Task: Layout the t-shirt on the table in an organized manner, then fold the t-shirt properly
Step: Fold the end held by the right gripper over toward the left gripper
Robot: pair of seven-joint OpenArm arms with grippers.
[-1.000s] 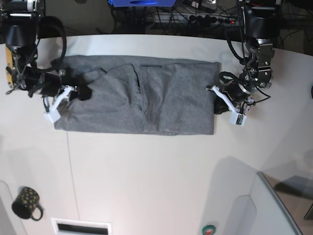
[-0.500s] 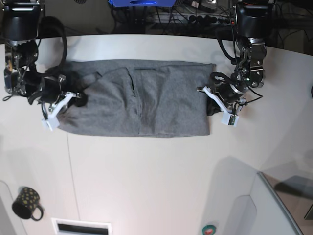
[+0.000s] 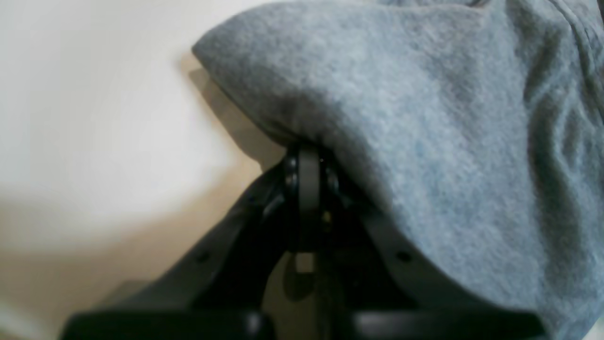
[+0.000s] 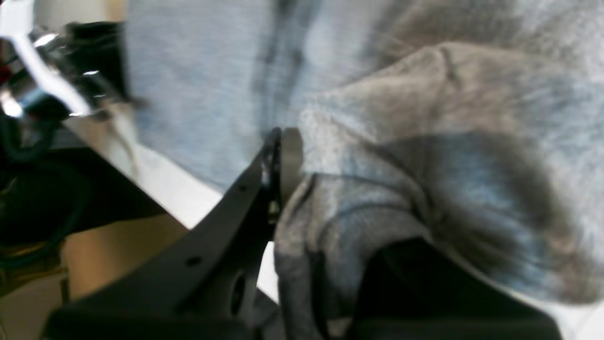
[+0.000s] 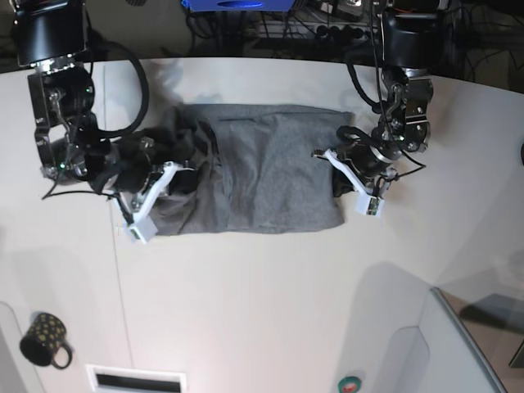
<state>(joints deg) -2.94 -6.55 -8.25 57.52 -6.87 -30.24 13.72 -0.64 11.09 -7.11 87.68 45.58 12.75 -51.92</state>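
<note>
The grey t-shirt (image 5: 262,172) lies across the white table (image 5: 262,311), its left end bunched and raised. My right gripper (image 5: 173,169) is at that bunched end, shut on a fold of the t-shirt (image 4: 424,118). In the right wrist view the right gripper (image 4: 285,158) pinches the cloth, which drapes over one finger. At the t-shirt's right edge, my left gripper (image 5: 334,176) is also shut on the cloth. The left wrist view shows the left gripper (image 3: 309,158) closed under a hanging edge of the t-shirt (image 3: 424,118).
A dark spotted mug (image 5: 42,340) stands at the front left. A raised white panel (image 5: 458,352) fills the front right corner, with a small round button (image 5: 350,383) beside it. A slot (image 5: 135,379) sits at the front edge. Cables run behind the table.
Both grippers have moved inward toward the table's middle, dragging the t-shirt's ends with them. The shirt is narrower, and its left end has bunched up. The right gripper closed on the cloth.
</note>
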